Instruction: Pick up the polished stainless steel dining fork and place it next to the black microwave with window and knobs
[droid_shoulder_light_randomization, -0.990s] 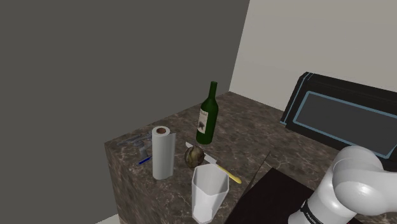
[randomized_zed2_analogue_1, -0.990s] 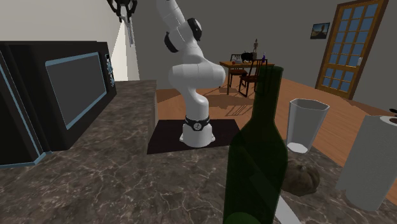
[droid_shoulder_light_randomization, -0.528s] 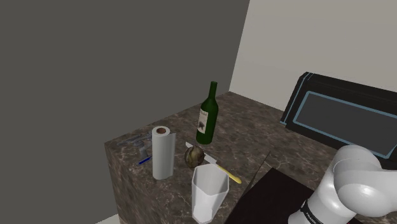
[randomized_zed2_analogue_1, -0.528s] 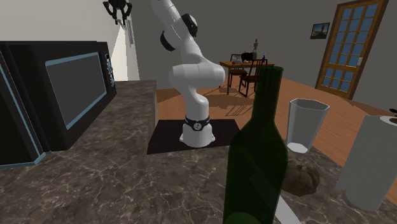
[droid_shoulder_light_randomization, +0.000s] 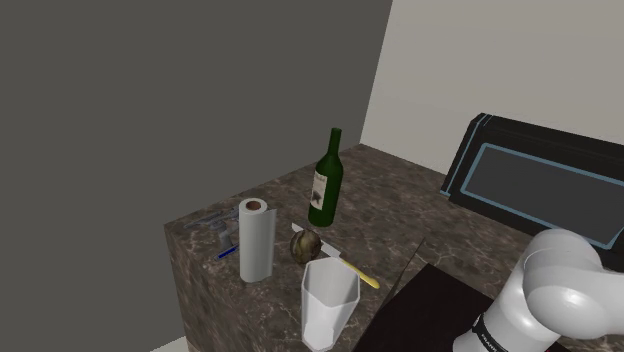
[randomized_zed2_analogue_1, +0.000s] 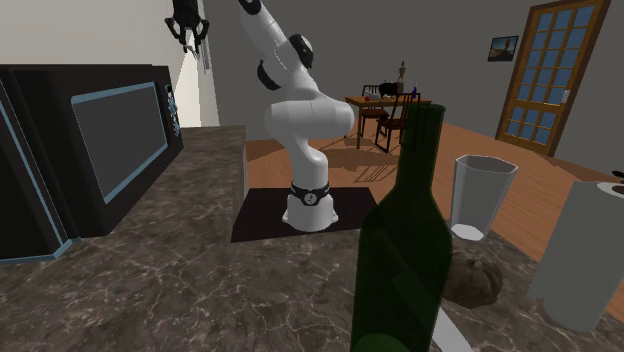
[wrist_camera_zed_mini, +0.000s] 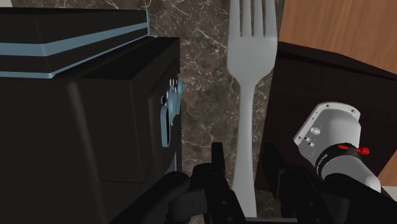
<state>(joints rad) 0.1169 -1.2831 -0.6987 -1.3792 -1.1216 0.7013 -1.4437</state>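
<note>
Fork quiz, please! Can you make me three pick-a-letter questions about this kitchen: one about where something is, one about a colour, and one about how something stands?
1. Where is the shiny grey metal fork?
A. Inside a cup
B. Held in the air by the black jaws, near the black microwave with the blue-edged window
C. Under a chair

2. What colour is the tall glass wine bottle?
A. Green
B. Red
C. Yellow

3. How is the white paper-towel roll?
A. Lying flat
B. Standing upright
C. Hanging from the arm

Answers:
1 B: the wrist view shows its handle between the jaws, above the dark marbled countertop.
2 A: it looks green in the shoulder view.
3 B: its round end faces up.
</note>
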